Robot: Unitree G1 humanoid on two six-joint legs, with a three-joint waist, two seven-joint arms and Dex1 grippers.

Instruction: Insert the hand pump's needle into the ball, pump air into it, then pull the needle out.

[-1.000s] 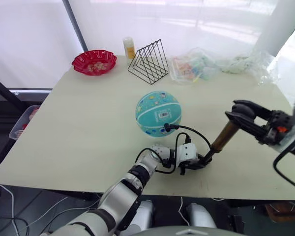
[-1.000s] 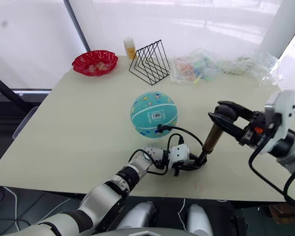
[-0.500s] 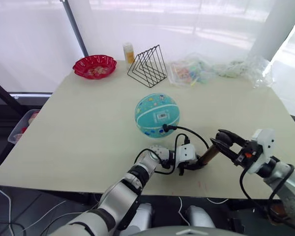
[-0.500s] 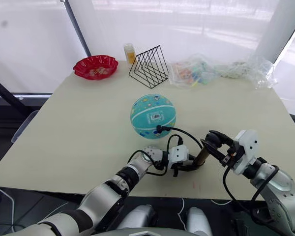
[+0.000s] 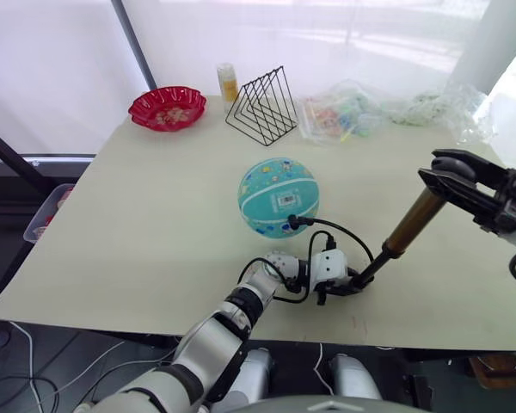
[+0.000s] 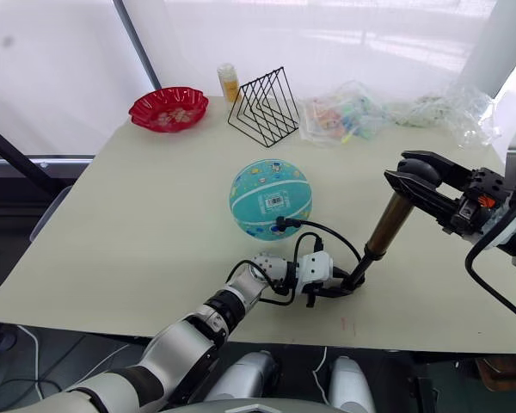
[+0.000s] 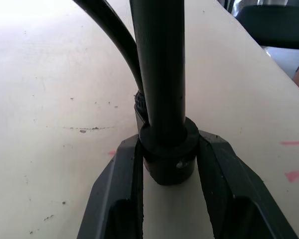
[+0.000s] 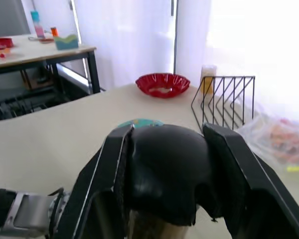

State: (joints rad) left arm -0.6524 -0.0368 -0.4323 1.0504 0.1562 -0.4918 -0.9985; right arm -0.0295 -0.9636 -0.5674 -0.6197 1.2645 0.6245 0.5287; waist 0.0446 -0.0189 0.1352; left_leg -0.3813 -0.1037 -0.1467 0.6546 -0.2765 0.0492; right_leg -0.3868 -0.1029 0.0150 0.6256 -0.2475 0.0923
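I have the left end effector low on the surface, nearest me, its two fingers clamped on the black base cap of the hand pump. From there the pump rises tilted toward 2 o'clock, its gold barrel drawn well up off a dark rod. My right end effector is closed on the black T-handle at the top. The hose loops from the base toward 11 o'clock and ends in its fitting against the near side of the ball; the needle itself is too small for me to make out, so I judge it already seated. The ball sits mid-surface, just beyond my left end effector. I read this as the pumping step, handle high. Next I would press the handle down along the barrel's line while the left holds the base firm. Farther off at 11 o'clock stand the wire rack and red dish.
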